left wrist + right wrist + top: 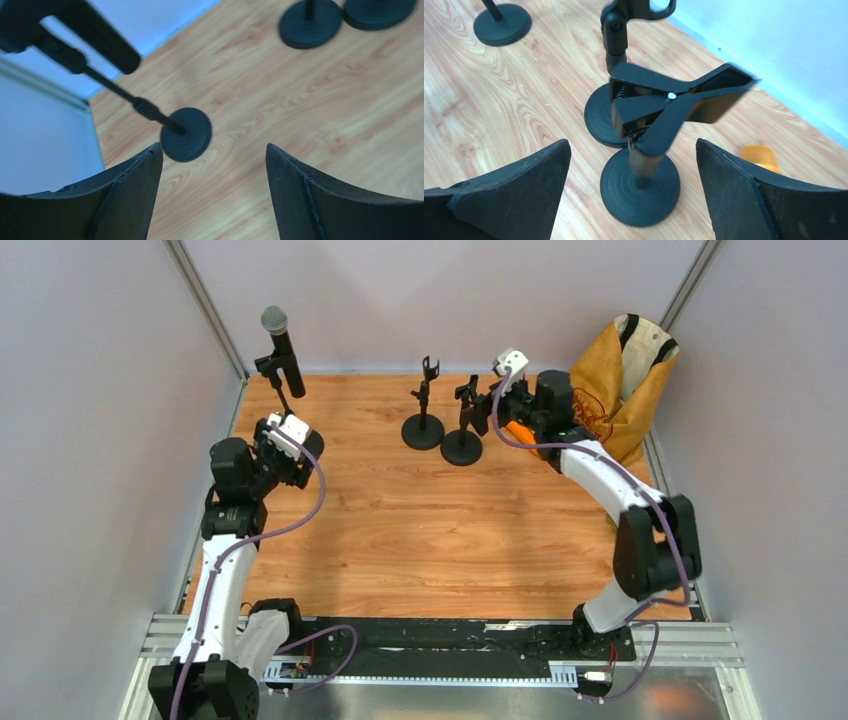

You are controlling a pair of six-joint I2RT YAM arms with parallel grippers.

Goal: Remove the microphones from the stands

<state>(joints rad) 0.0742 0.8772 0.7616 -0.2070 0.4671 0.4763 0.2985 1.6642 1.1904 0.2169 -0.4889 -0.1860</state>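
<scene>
Broadly, a wooden table (420, 530) fills the middle of the top view, with a crumpled yellow bag (620, 380) against the wall in the upper right corner. The left arm (225, 570) reaches up along the left edge of the frame. The right arm (620, 490) bends from the lower right towards the upper middle.

The microphone (283, 350) sits in its stand (186, 134) at the upper left of the top view, head up and tilted, near the back wall. In the left wrist view its dark handle crosses the upper left corner, above the stand's round base.

The left fingers (135, 190) are spread wide with only bare table between them, just short of that base. The right fingers (539, 180) are likewise spread. Between them in the right wrist view stands the spring clip of an empty stand (640, 185), apart from both. A second empty stand (423, 430) is just beside it.
</scene>
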